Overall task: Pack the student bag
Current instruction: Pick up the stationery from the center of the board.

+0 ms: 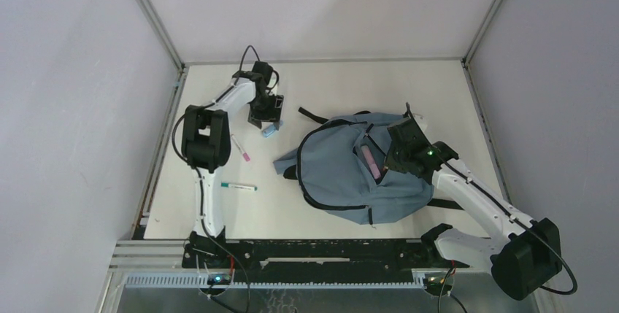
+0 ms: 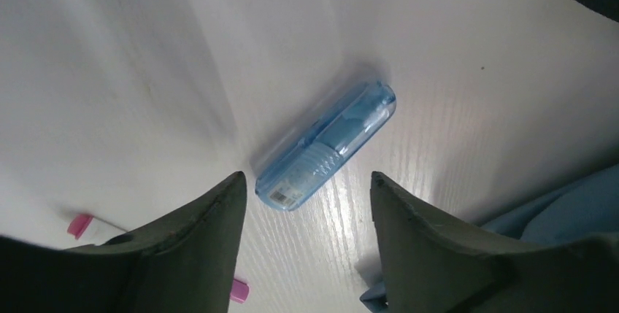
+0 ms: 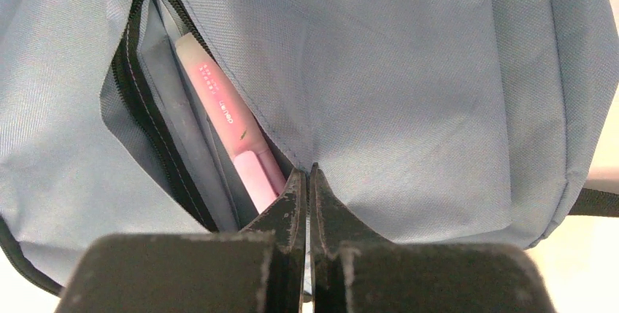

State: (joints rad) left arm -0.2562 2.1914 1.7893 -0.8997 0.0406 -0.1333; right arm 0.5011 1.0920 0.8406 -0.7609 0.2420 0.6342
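The student bag [image 1: 343,174] lies flat at centre right, dusty blue with black straps, its zip pocket open. A pink case [image 1: 371,161] sits inside the pocket and shows clearly in the right wrist view [image 3: 226,120]. My right gripper [image 1: 394,154] is shut on the pocket's fabric edge [image 3: 307,171], over the bag [image 3: 438,72]. My left gripper [image 1: 267,122] is open at the far left, just above a clear blue case [image 1: 268,130]. In the left wrist view that case [image 2: 328,145] lies on the table with its near end between my open fingers [image 2: 306,175], untouched.
A pink-capped pen [image 1: 240,147] and a teal-capped pen [image 1: 239,187] lie on the table left of the bag. The pink cap [image 2: 80,224] and a corner of the bag [image 2: 569,211] show in the left wrist view. Walls enclose the table.
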